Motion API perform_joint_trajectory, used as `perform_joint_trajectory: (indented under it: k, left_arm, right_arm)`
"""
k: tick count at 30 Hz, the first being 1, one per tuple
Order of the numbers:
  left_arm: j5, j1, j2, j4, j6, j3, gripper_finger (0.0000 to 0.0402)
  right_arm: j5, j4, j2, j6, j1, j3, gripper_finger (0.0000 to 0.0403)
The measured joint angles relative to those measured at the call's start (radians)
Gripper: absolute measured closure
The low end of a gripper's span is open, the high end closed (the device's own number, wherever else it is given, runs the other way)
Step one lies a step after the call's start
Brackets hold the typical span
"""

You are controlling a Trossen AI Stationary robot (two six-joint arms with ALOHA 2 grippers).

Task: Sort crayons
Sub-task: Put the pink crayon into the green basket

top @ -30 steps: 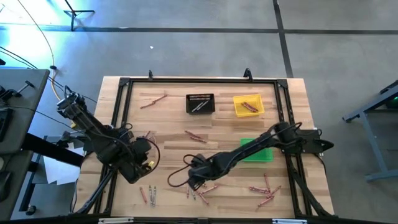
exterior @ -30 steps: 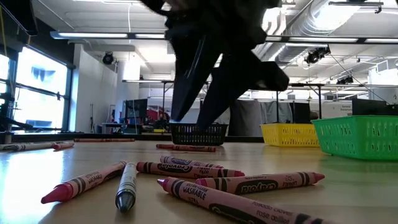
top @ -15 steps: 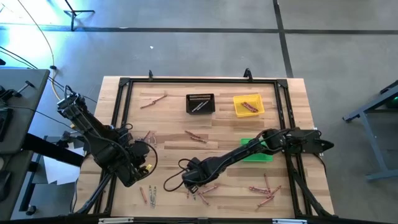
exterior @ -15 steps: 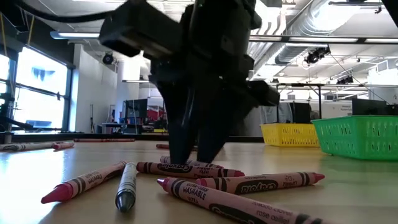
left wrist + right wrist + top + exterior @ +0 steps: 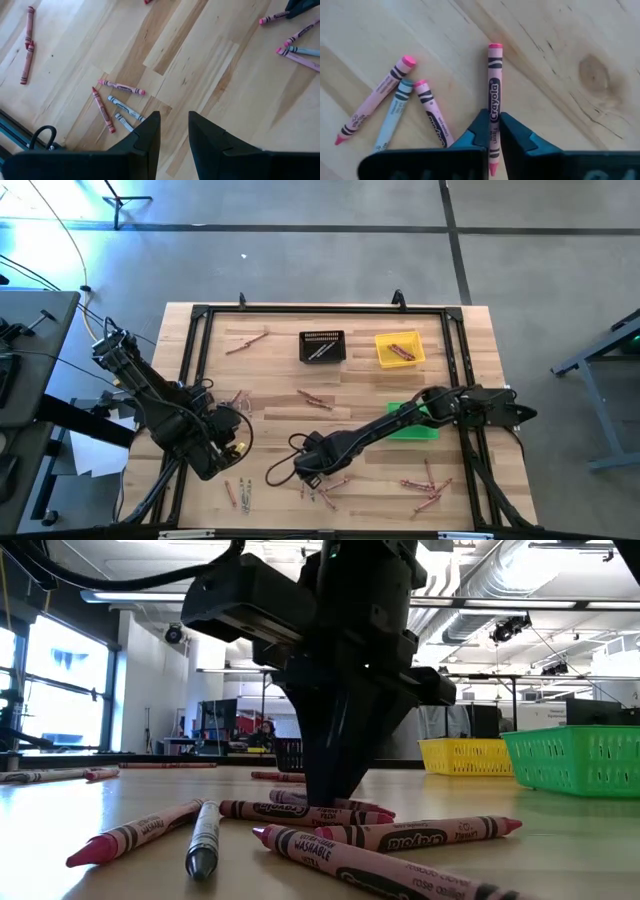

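Pink, reddish and grey crayons lie flat in loose groups on the wooden table: front centre (image 5: 328, 485), front left (image 5: 238, 493), front right (image 5: 425, 485), middle (image 5: 313, 400) and far left (image 5: 245, 342). My right gripper (image 5: 312, 470) stands over the front-centre group, fingers pointing down, shut on one pink crayon (image 5: 494, 85). Beside it lie two pink crayons (image 5: 375, 107) and a grey one (image 5: 392, 117). My left gripper (image 5: 225, 455) hovers open over bare wood at the front left, its fingers (image 5: 150, 132) holding nothing. My right gripper pinches the pink crayon between its two fingers (image 5: 481, 127) on the paper wrapper (image 5: 493, 116), nearer the pointed end than the flat end. The fingers come from above, pointing down, and lie across the crayon. The crayon lies flat on the table (image 5: 330, 805).
A black bin (image 5: 322, 346) and a yellow bin (image 5: 399, 349) holding crayons stand at the far side. A green bin (image 5: 415, 425) sits at the right, under my right arm. A black frame (image 5: 200, 315) rims the table. Bare wood lies between the crayon groups.
My right gripper has come down onto the front-centre crayons, shifting slightly toward the table's left edge, and has shut on one pink crayon, which still lies on the table. My left gripper has kept still.
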Motion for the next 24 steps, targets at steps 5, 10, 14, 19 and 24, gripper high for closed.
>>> perform_joint_trajectory:
  k: [5, 10, 14, 19, 24]
  left_arm:
    - [-0.001, 0.0, 0.0, 0.0, -0.001, 0.0, 0.0316]
    - [-0.018, 0.0, 0.0, 0.0, -0.028, 0.0, 0.0316]
    - [-0.054, 0.001, 0.0, 0.0, -0.066, 0.0, 0.0316]
    - [-0.09, 0.003, 0.0, 0.002, -0.123, 0.0, 0.0316]
    - [-0.092, 0.017, 0.001, 0.013, -0.18, 0.002, 0.0316]
  right_arm:
    - [0.009, -0.07, -0.006, -0.061, -0.014, 0.05, 0.0396]
    - [0.112, -0.268, -0.089, -0.093, -0.028, 0.158, 0.0398]
    - [0.209, -0.541, -0.155, -0.073, -0.023, 0.244, 0.0398]
    - [0.223, -0.548, -0.297, -0.125, 0.003, 0.193, 0.04]
    - [0.188, -0.566, -0.452, -0.055, 0.038, -0.053, 0.0401]
